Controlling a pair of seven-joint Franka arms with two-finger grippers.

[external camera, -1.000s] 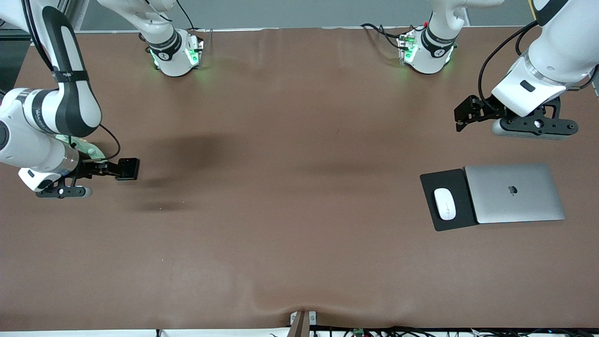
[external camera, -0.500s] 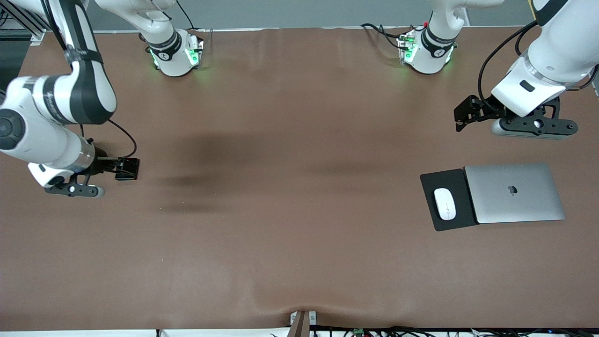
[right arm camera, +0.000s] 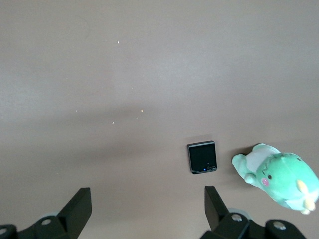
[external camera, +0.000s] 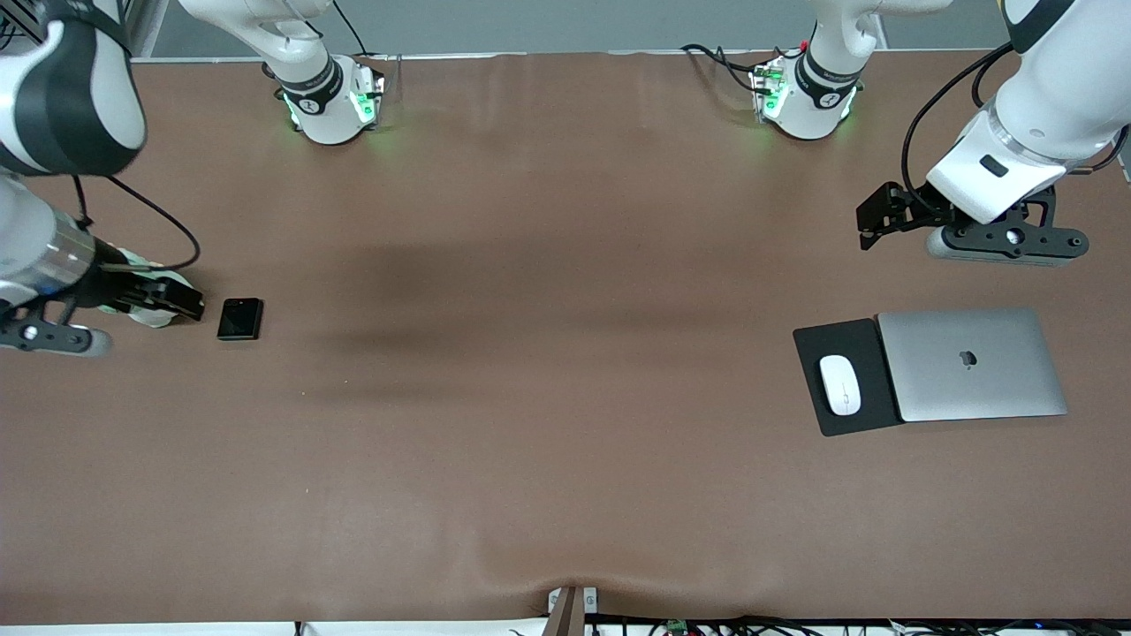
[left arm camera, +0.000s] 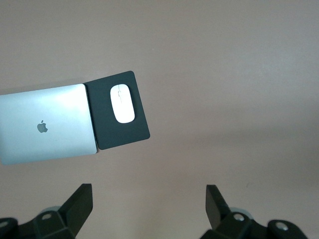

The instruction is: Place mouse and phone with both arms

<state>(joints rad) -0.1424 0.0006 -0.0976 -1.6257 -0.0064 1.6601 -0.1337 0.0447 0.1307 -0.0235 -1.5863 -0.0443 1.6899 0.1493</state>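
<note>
Only laptop (external camera: 972, 364) Apple logo (external camera: 967, 359) | phone (external camera: 240, 319), mouse (external camera: 839, 384): unmarked

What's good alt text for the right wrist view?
A small black phone lies flat on the brown table with a green plush toy beside it, apart from it. The right gripper hangs open above the table, holding nothing, its two black fingers framing the edge of the view.
</note>
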